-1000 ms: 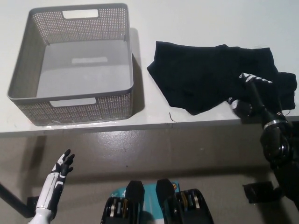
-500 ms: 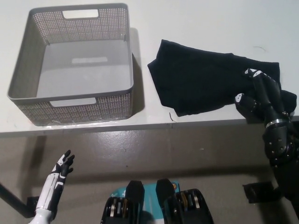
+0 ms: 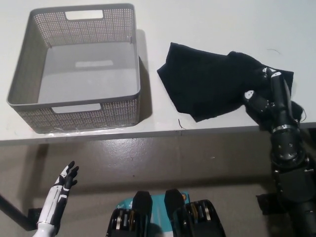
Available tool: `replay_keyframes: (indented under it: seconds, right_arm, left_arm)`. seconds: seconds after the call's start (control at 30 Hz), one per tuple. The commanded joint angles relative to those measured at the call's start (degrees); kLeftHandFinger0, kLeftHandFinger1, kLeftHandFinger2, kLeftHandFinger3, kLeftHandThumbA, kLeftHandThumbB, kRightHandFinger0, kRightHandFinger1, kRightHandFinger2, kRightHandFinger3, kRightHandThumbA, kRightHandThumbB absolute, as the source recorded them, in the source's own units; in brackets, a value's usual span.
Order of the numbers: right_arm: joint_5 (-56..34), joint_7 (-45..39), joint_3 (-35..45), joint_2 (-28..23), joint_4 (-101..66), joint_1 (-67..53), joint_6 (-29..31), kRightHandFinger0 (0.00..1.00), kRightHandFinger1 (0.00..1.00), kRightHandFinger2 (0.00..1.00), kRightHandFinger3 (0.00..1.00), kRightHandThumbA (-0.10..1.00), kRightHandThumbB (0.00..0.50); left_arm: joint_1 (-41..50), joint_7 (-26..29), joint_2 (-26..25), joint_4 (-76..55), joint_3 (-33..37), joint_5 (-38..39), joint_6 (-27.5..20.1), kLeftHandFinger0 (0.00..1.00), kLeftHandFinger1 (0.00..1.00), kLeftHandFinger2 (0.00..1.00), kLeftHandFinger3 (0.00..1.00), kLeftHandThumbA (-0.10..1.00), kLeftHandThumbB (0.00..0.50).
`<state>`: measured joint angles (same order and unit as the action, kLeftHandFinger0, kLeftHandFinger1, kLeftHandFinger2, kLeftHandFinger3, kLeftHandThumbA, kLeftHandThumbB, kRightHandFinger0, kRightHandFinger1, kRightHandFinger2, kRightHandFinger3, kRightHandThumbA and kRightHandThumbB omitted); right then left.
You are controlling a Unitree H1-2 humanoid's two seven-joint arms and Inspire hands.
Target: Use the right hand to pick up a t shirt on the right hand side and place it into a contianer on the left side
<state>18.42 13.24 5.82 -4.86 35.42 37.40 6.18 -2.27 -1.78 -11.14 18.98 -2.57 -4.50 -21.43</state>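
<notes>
Head view shows us the black t shirt point(image 3: 212, 89) lying crumpled on the right part of the white table point(image 3: 207, 29), close to the near edge, with the grey perforated container point(image 3: 29, 106) well apart to its left, empty and open-topped so a dropped garment can fall straight in. Our black right hand point(image 3: 269, 96) rests on the shirt's right end, fingers point(image 3: 273, 79) laid over a raised fold of cloth; black against black, we cannot tell whether they are closed on the fabric or only pressing on it. We judge the hand sits at that end because it is the part nearest our right arm and the bunched cloth there offers something to gather. Our white left hand point(image 3: 66, 178) hangs low below the table edge, fingers spread, holding nothing and clear of the container.
</notes>
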Motion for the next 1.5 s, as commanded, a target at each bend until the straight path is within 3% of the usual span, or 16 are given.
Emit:
replay_keyframes:
  seconds: [0.0,0.13,0.2,0.33,0.37,0.43,0.47,0.53,0.77,0.97,1.0,1.13,1.2,1.3,1.4,1.47]
  right_arm:
    - [-17.75,-2.80,8.01,5.13,-9.80,9.44,-10.06,0.00,0.02,0.39,0.56,0.31,0.000]
    - [-24.06,-3.25,11.50,8.14,-13.28,14.25,-15.46,0.00,0.00,0.38,0.57,0.37,0.000]
    - [-24.43,-2.55,12.25,9.14,-14.59,16.32,-18.18,0.00,0.00,0.28,0.54,0.41,0.000]
    - [-30.99,0.65,17.53,12.41,-17.27,20.84,-24.49,0.00,0.00,0.30,0.69,0.31,0.000]
    - [-32.82,1.20,18.98,12.83,-17.11,22.68,-25.75,0.00,0.00,0.31,0.58,0.26,0.000]
    - [-34.06,0.81,20.05,13.00,-16.89,23.77,-27.47,0.00,0.00,0.32,0.52,0.27,0.000]
    - [-34.41,0.43,20.31,13.04,-16.70,24.34,-27.63,0.00,0.00,0.32,0.46,0.26,0.000]
    - [-35.62,0.01,21.03,13.51,-15.81,26.17,-27.62,0.00,0.00,0.33,0.46,0.23,0.000]
    - [-38.09,1.47,23.03,15.13,-14.69,30.77,-28.25,0.00,0.00,0.37,0.59,0.23,0.000]
    - [-38.44,2.39,23.42,15.69,-11.96,33.49,-27.12,0.00,0.00,0.41,0.57,0.21,0.000]
    - [-38.77,2.19,23.29,15.66,-11.35,34.03,-27.26,0.00,0.00,0.39,0.53,0.22,0.000]
    - [-39.94,2.49,23.29,15.47,-9.59,35.30,-26.80,0.00,0.00,0.36,0.51,0.20,0.000]
    - [-40.43,3.13,23.40,15.74,-7.42,36.33,-25.95,0.00,0.00,0.37,0.54,0.19,0.000]
    - [-39.97,3.96,22.44,15.98,-4.35,37.77,-24.45,0.00,0.00,0.34,0.50,0.17,0.000]
    - [-38.81,5.04,21.04,16.96,-1.92,39.14,-23.11,0.00,0.00,0.33,0.57,0.18,0.000]
    - [-38.87,6.69,20.72,18.79,0.11,41.13,-22.42,0.00,0.00,0.40,0.76,0.17,0.000]
  left_arm:
    - [0.77,0.02,-0.81,-1.52,0.53,-0.97,-2.18,0.99,1.00,1.00,1.00,1.00,0.220]
    - [0.64,0.10,-0.52,-1.72,0.47,-0.80,-1.76,0.98,1.00,1.00,1.00,1.00,0.217]
    - [0.84,0.01,-0.58,-1.85,0.52,-0.81,-1.75,0.99,1.00,1.00,1.00,1.00,0.223]
    - [0.79,0.16,-0.61,-1.67,0.53,-1.04,-2.54,0.97,1.00,1.00,1.00,1.00,0.236]
    - [0.73,0.24,-0.51,-1.50,0.53,-1.05,-2.73,0.97,1.00,1.00,1.00,1.00,0.224]
    - [0.81,0.18,-0.52,-1.40,0.52,-0.94,-2.80,0.97,1.00,1.00,1.00,1.00,0.223]
    - [0.83,0.18,-0.63,-1.35,0.63,-1.23,-2.84,0.98,1.00,1.00,1.00,1.00,0.228]
    - [0.69,-0.01,-0.87,-0.99,0.76,-1.37,-3.22,0.98,1.00,1.00,1.00,1.00,0.243]
    - [0.84,-0.54,-0.41,-1.34,1.16,-0.83,-2.34,1.00,1.00,1.00,1.00,1.00,0.240]
    - [0.91,-0.54,-0.17,-1.61,1.74,-0.88,-1.89,1.00,1.00,1.00,1.00,1.00,0.240]
    - [0.82,-0.51,-0.23,-1.50,2.09,-1.32,-2.09,0.99,1.00,1.00,1.00,1.00,0.232]
    - [0.39,-0.25,0.11,-1.59,3.24,-2.03,-1.55,0.98,1.00,1.00,1.00,1.00,0.252]
    - [0.52,0.02,0.45,-1.81,3.77,-2.69,-0.85,0.97,1.00,1.00,1.00,1.00,0.303]
    - [0.26,0.32,0.85,-1.78,4.50,-3.80,-0.39,0.94,1.00,1.00,1.00,1.00,0.320]
    - [0.31,0.60,0.91,-1.45,4.96,-4.46,-0.69,0.94,1.00,1.00,1.00,1.00,0.323]
    - [0.39,0.31,0.99,-1.37,5.15,-3.94,-1.33,0.96,1.00,1.00,1.00,1.00,0.324]
